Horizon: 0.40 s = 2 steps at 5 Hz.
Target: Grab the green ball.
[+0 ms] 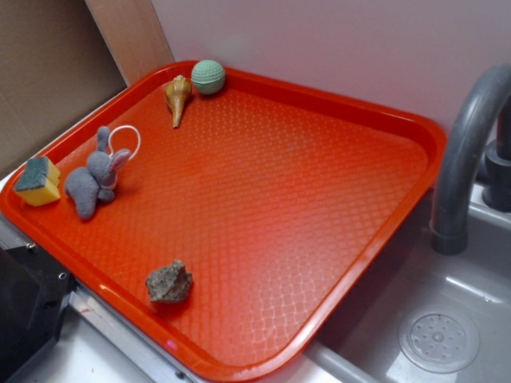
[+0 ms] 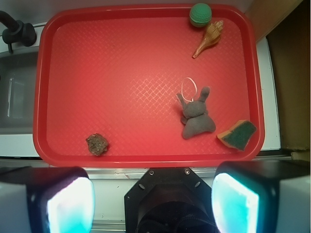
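Outside, the exterior view shows a red tray (image 1: pixel 351 104) with a raised rim and a diamond-textured floor, resting partly over a grey sink (image 1: pixel 447 319) whose curved faucet (image 1: pixel 467 144) rises at the right. Five things lie in the tray. The green ball (image 1: pixel 207 76) sits in the far corner against the rim, and a tan seashell (image 1: pixel 178 97) lies just beside it, its pointed end aimed toward the middle of the tray. Along the left rim lies a grey plush bunny (image 1: pixel 94 177) with a white loop at its ear, and next to it — nearly touching the rim — a yellow sponge (image 1: pixel 37 182) with a dark green top. A rough brown stone (image 1: pixel 168 282) rests near the front rim, well apart from the rest. No part of the arm enters this view. From the wrist view, looking straight down, the whole tray (image 2: pixel 73 58) is seen with the same contents: the ball (image 2: pixel 200 14) in the upper right corner, the shell (image 2: pixel 210 37) just below it, the bunny (image 2: pixel 195 115) right of centre, the sponge (image 2: pixel 237 134) by the lower right rim, and the stone (image 2: pixel 97 143) at lower left. The gripper (image 2: pixel 153 204) hangs outside the tray's near edge — its jaws spread wide apart, holding nothing, far from the ball.
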### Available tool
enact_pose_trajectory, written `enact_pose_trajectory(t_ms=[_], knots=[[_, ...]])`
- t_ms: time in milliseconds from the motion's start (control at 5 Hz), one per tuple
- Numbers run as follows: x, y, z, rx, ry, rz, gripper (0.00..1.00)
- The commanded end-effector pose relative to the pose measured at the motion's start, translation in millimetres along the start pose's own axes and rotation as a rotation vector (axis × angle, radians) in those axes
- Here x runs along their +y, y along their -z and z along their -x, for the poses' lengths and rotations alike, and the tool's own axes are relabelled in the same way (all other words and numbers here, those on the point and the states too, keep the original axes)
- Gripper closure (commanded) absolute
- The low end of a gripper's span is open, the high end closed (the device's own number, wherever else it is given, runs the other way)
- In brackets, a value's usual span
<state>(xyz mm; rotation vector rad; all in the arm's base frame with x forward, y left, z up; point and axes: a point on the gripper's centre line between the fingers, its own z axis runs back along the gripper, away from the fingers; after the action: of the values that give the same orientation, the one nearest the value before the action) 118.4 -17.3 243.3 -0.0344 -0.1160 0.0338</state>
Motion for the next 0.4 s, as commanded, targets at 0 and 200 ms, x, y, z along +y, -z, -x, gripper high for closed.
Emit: enact_pose_trajectory(t_ms=[0, 200], knots=[[0, 0, 0, 0.000, 0.000, 0.000, 0.00], [13, 16, -30, -0.062, -0.028, -0.022, 0.00]])
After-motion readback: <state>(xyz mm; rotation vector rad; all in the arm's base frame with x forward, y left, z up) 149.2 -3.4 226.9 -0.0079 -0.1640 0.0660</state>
